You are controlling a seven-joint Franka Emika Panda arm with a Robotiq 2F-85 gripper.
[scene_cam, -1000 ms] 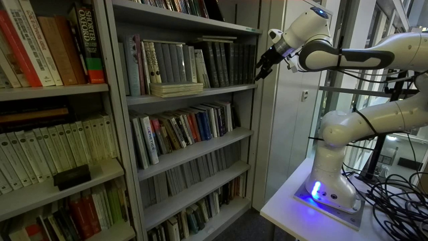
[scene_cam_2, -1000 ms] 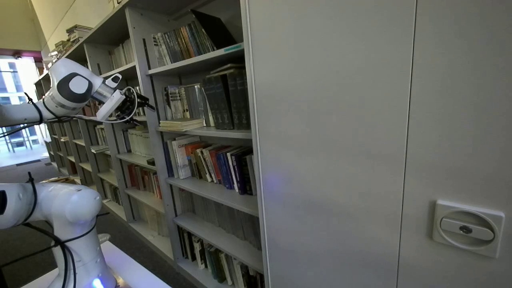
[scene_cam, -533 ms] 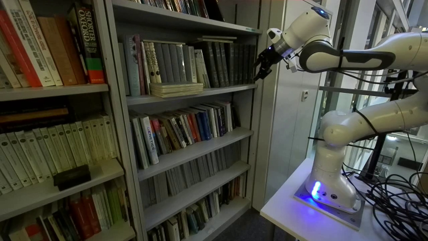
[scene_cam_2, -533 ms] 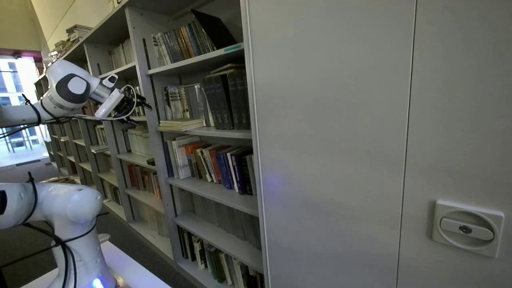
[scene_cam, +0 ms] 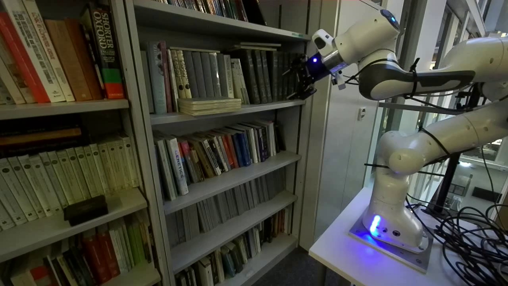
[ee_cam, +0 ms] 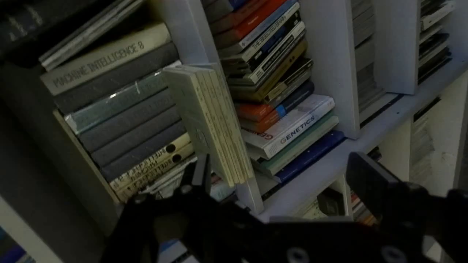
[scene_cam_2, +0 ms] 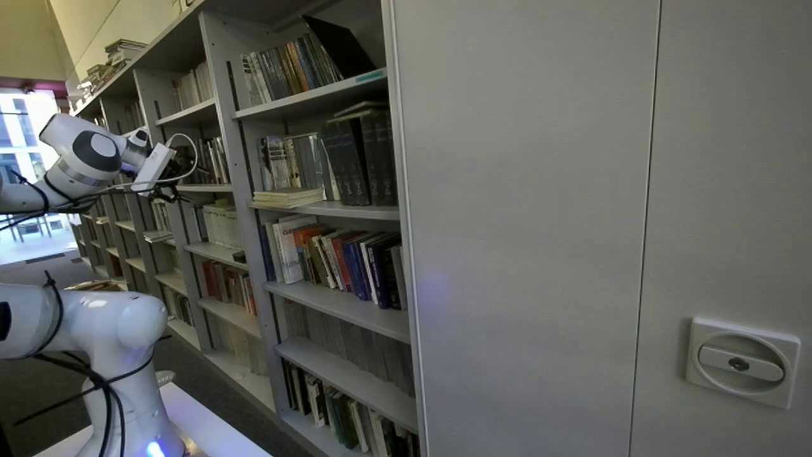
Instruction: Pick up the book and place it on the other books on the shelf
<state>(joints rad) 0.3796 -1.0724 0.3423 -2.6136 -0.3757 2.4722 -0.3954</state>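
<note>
The pile lies flat in front of the upright row, blocking its foot, and a cabinet stands to the right. The book looks like the tan one topping that pile, but a thin volume lies across the row too, so tbh I can't swear to it. My fingers are spread wide; in the wrist view one hides part of the row. Pile reaches the front edge of the shelf, bare strip to its right, dark gap above the row.
</note>
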